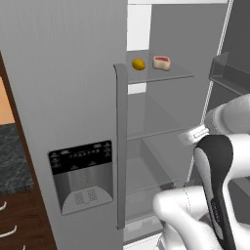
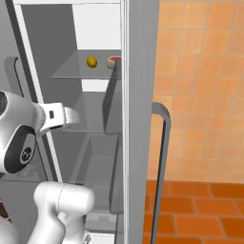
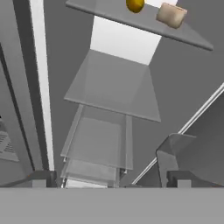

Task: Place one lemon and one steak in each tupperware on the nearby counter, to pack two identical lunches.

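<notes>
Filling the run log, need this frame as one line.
fridge: open | lemon, steak: upper shelf, apart | gripper: open, empty, below shelf | phase: before first pick

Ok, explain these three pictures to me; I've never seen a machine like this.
This is a simulated kitchen. The white shape with dark joints is a robot arm on a base that can drive. Two pictures come from cameras on that base, behind the arm to its left and right. The third comes from a camera on the hand, looking along its pincer, which is open and holds nothing. The arm faces an open fridge. On the top glass shelf lie a lemon and a steak, side by side, not touching. The hand camera looks up at them from below.
</notes>
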Controlling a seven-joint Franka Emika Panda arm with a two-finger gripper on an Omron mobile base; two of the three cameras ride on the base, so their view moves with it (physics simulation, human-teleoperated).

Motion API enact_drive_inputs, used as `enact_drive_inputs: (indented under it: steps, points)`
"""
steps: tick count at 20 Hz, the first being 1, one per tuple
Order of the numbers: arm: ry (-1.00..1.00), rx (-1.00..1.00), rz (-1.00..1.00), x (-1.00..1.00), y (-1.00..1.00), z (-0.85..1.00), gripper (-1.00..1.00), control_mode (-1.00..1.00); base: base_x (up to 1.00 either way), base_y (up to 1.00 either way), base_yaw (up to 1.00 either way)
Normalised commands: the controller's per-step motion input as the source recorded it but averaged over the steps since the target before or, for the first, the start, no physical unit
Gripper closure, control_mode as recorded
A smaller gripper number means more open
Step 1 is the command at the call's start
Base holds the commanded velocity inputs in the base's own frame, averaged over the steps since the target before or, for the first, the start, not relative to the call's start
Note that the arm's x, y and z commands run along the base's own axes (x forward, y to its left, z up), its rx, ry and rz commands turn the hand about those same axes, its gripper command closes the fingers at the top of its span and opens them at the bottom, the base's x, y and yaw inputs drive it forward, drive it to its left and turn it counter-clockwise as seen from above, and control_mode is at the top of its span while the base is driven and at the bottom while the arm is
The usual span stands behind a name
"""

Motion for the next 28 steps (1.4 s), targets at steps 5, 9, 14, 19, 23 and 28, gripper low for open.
enact_drive_inputs:
  steps: [5,9,14,19,23,28]
  points:
    - [-0.5,0.0,0.05,0.72,0.0,1.0,-1.0,-1.0,0.0,0.0,0.0]
    - [-0.14,0.0,0.0,1.0,0.0,0.87,-1.0,-1.0,0.0,0.0,0.0]
    - [0.01,0.0,-0.06,1.0,0.0,0.72,-1.0,-1.0,0.0,0.0,0.0]
    - [0.06,0.0,-0.09,1.0,-0.14,0.0,-1.0,-1.0,0.0,0.0,0.0]
    - [0.22,0.0,-0.09,1.0,-0.51,-0.35,-1.0,-1.0,0.0,0.0,0.0]
    - [0.2,0.0,0.0,0.84,-0.18,-0.28,-1.0,-1.0,0.0,0.0,0.0]
